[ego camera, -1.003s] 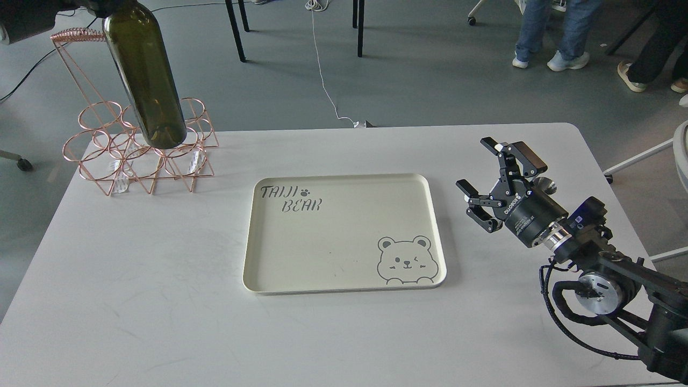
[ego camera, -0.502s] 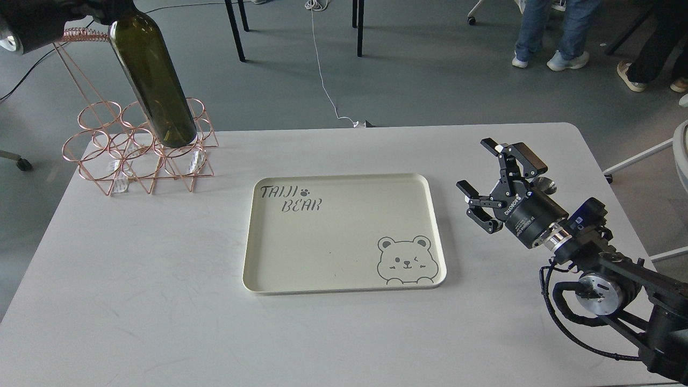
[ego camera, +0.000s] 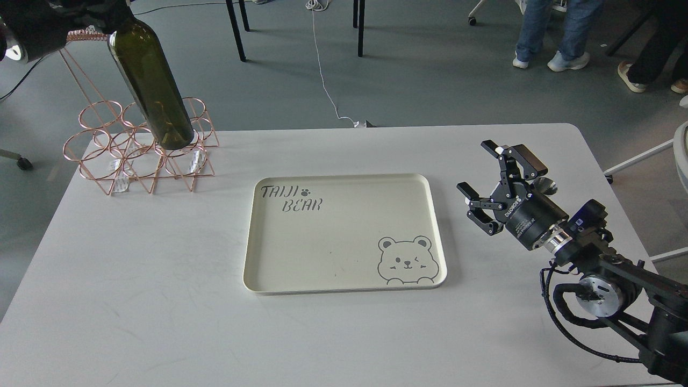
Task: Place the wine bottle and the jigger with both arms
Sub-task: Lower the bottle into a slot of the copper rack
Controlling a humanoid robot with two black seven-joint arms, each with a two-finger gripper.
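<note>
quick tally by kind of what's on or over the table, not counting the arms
wine bottle: 1
jigger, mostly hidden behind the right end effector: 1
cream tray: 1
copper wire rack: 1
total: 4
</note>
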